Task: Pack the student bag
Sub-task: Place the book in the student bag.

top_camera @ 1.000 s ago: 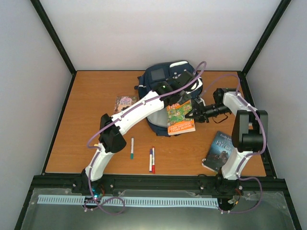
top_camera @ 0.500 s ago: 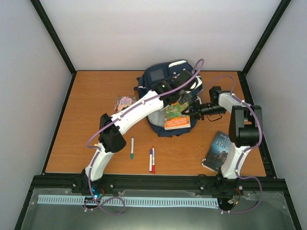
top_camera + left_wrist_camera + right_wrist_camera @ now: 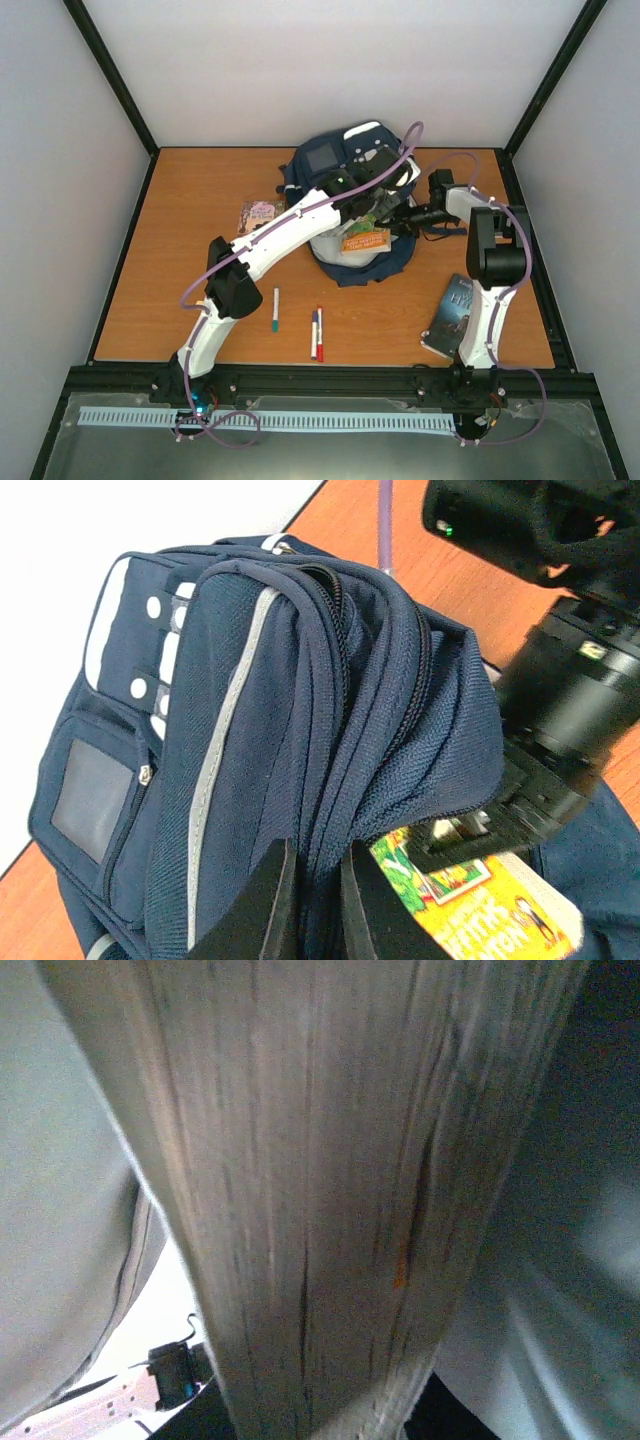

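Orange wood table (image 3: 180, 250), white walls (image 3: 330, 70), black corner posts (image 3: 112, 75); student bag (image 3: 322, 158) rear-centre

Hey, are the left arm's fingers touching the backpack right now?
Touching. The left wrist view shows both fingers closed on a fold of the backpack, with its navy fabric pinched between them.

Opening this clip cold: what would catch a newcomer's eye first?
The navy student bag at the far middle of the table, its mouth held up by the left gripper pinching the flap. Next, the orange-and-green book, gripped by the right gripper, half inside that opening. Its page edges fill the right wrist view.
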You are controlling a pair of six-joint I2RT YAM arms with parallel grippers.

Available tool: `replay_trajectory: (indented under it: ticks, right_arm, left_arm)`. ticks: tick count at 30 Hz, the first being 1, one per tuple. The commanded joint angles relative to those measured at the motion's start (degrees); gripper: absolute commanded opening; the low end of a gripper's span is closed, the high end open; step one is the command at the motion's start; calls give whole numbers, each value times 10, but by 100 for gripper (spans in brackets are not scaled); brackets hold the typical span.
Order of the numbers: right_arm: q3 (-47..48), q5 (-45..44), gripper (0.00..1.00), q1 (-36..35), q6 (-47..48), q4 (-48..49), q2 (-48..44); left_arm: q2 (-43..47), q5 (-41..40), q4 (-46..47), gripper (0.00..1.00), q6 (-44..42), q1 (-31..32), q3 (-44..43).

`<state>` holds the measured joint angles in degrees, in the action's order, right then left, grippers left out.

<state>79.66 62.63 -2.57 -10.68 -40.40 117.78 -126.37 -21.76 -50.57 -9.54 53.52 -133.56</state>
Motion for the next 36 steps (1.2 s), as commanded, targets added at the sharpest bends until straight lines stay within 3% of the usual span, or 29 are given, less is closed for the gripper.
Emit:
replay_trajectory:
  ticks: [1, 3, 8, 14, 19, 23, 28, 33, 36]
  right_arm:
    - [56, 6, 15, -6, 45, -33, 53]
    - [64, 6, 15, -7, 62, -48, 62]
    - [68, 53, 3, -15, 71, -53, 60]
    - [46, 64, 3, -30, 87, -57, -11]
    - [-52, 98, 3, -40, 10, 18, -78]
    - [-33, 80, 3, -56, 15, 14, -58]
    - [23, 58, 12, -63, 34, -10, 20]
    - [-1, 21, 31, -63, 56, 13, -5]
    - [-24, 14, 36, -63, 96, 7, -41]
  left_arm:
    - [61, 5, 44, 1, 22, 4, 8]
    - [68, 6, 53, 1, 22, 3, 26]
    - [83, 12, 65, 1, 21, 3, 59]
    - [118, 48, 100, 1, -14, 4, 124]
    - [177, 117, 180, 1, -74, 4, 233]
    - [193, 150, 186, 1, -75, 4, 251]
    - [200, 155, 194, 1, -82, 3, 261]
    - [203, 143, 187, 1, -83, 4, 265]
    - [207, 140, 188, 1, -78, 3, 272]
